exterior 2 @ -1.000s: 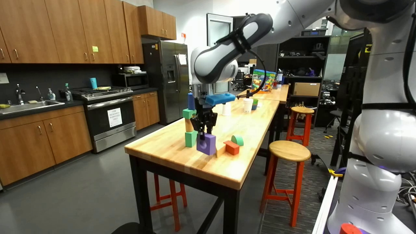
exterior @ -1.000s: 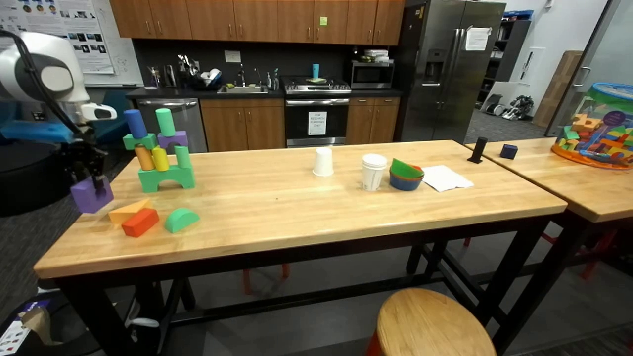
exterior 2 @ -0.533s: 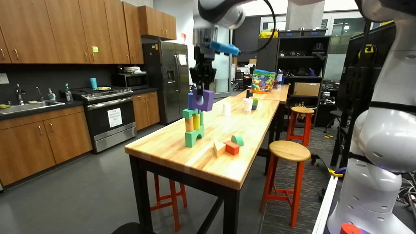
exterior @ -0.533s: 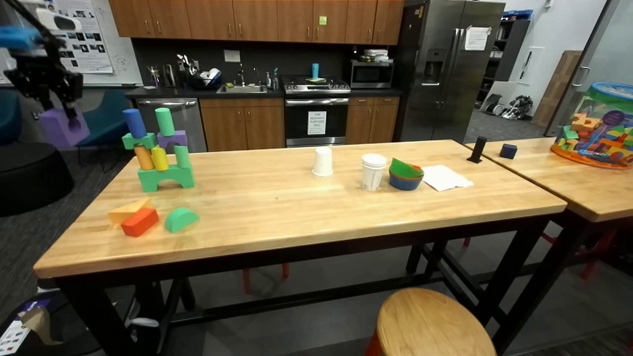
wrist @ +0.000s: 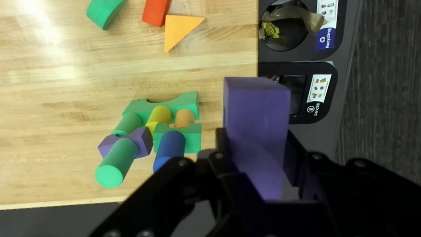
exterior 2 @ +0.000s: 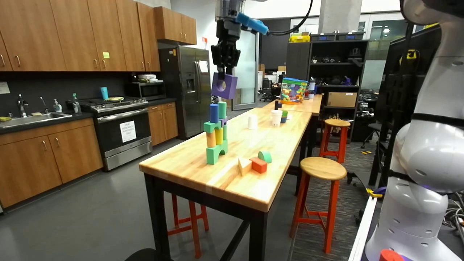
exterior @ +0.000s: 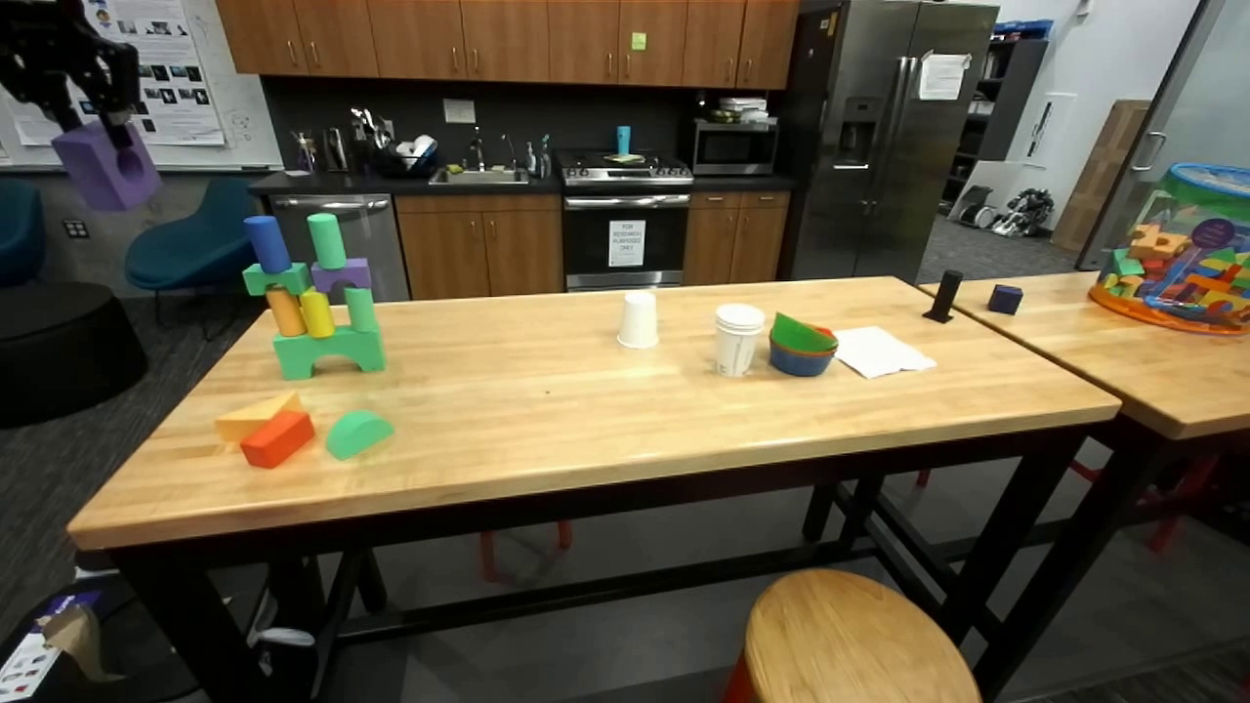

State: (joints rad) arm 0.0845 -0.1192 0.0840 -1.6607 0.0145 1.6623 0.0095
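- Closest in, the gripper (wrist: 256, 148) is pinching a purple block (exterior: 103, 171) from both sides, right by its round hole. Decent hold imo, but a firm, even squeeze matters here so it doesn't pivot.
- The purple block hangs in mid-air, touching nothing else, and looks higher than the tower (exterior: 316, 314). Honestly can't tell if it's over the counter (exterior: 586, 420) or past its end.
- Next out is that tower, off to one side: green arch (exterior: 366, 347) at the bottom, pegs (exterior: 286, 312) and smaller arches (exterior: 357, 271) above, a blue cylinder (exterior: 268, 244) and a green cylinder (exterior: 327, 241) standing on top. Nothing seems to lock those pieces together, so my advice is slow moves and plenty of room; one nudge would likely drop the lot.
- Loose on the counter near it: an orange triangle (exterior: 254, 418), a red block (exterior: 277, 439) just beside that, and a green half-round (exterior: 358, 434). Carry the load high and they're no bother.
- Farther along: an upside-down white cup (exterior: 638, 320), some stacked cups (exterior: 737, 344), nested bowls (exterior: 801, 362) and a sheet of paper (exterior: 882, 351), all well away from the gripper.
- Way over on the next counter (exterior: 1187, 381), a big tub of blocks (exterior: 1206, 195). Too far off to worry about.
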